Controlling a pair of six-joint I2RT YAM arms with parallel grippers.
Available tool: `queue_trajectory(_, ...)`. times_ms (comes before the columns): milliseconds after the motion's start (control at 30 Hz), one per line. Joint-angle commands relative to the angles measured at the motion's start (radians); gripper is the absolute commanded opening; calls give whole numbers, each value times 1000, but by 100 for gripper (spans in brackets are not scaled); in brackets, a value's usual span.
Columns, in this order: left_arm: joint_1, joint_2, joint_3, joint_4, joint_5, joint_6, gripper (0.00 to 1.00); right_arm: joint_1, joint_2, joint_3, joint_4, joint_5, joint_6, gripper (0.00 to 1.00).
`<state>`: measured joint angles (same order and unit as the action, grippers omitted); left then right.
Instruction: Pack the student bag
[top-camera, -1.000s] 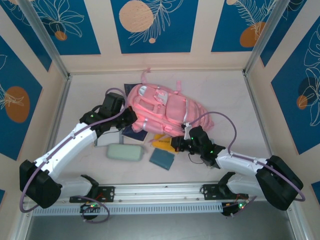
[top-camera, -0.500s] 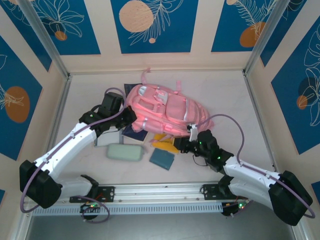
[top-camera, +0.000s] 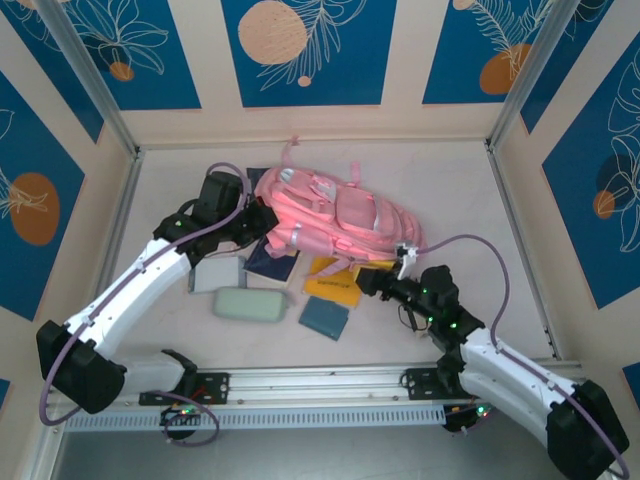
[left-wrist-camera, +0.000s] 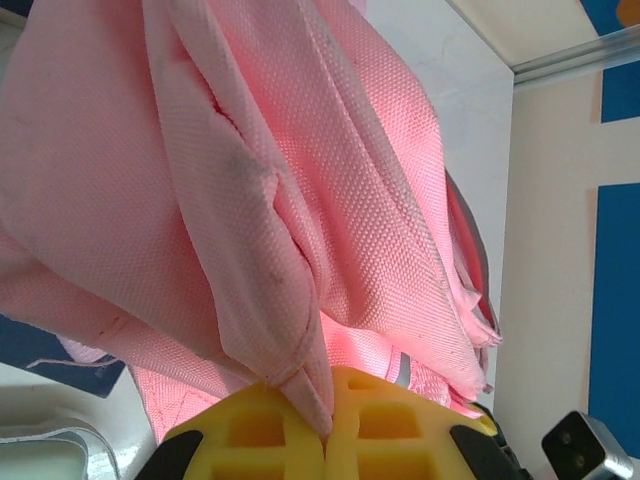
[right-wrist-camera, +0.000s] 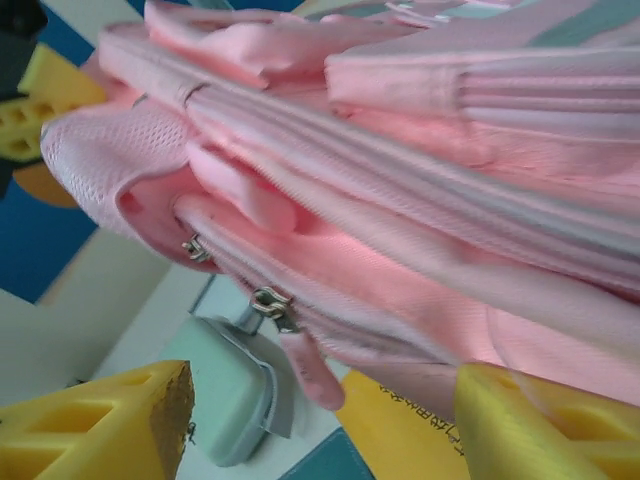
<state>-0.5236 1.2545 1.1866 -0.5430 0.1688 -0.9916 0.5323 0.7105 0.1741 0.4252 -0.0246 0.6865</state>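
Observation:
The student bag (top-camera: 335, 212), a large pink backpack, lies mid-table with its left end raised. My left gripper (top-camera: 262, 221) is shut on a fold of the bag's pink fabric (left-wrist-camera: 300, 330), pinched between the yellow pads (left-wrist-camera: 262, 430). My right gripper (top-camera: 374, 283) stands open just off the bag's near edge. In the right wrist view its yellow fingertips (right-wrist-camera: 110, 420) are spread wide below the bag's zipper seam (right-wrist-camera: 330, 290), and a pink zipper pull (right-wrist-camera: 308, 362) hangs between them, untouched.
A yellow book (top-camera: 336, 279), a teal notebook (top-camera: 325, 317), a mint pencil case (top-camera: 250, 303), a dark blue notebook (top-camera: 272, 261) and a grey box (top-camera: 217, 273) lie in front of the bag. Walls close the table's back and sides.
My left gripper has pulled the bag's left end up and toward the back. The right arm has drawn back to the right, and more of the yellow book is now uncovered.

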Motion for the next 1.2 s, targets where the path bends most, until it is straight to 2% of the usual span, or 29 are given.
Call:
queue_trajectory(0, 11, 1, 75, 10, 45, -30, 0, -85, -30, -29, -42, -154, 116, 69)
queue_trajectory(133, 12, 20, 90, 3, 65, -45, 0, -146, -16, -35, 24, -312, 183, 67)
queue_trajectory(433, 12, 28, 109, -11, 73, -50, 0, -152, 119, 36, 41, -500, 194, 73)
queue_trajectory(600, 11, 31, 119, -19, 88, -48, 0, -115, 145, 47, 55, -434, 158, 76)
queue_trajectory(800, 11, 33, 119, -18, 103, -56, 0, -54, 273, 109, 164, -402, 155, 79)
queue_trajectory(933, 12, 31, 119, -18, 102, -56, 0, -5, 305, 125, 198, -310, 156, 79)
queue_trajectory(1067, 12, 29, 117, -15, 101, -57, 0, 12, 306, 116, 242, -241, 170, 77)
queue_trajectory(1167, 12, 31, 114, -13, 101, -57, 0, 13, 308, 114, 266, -233, 180, 70)
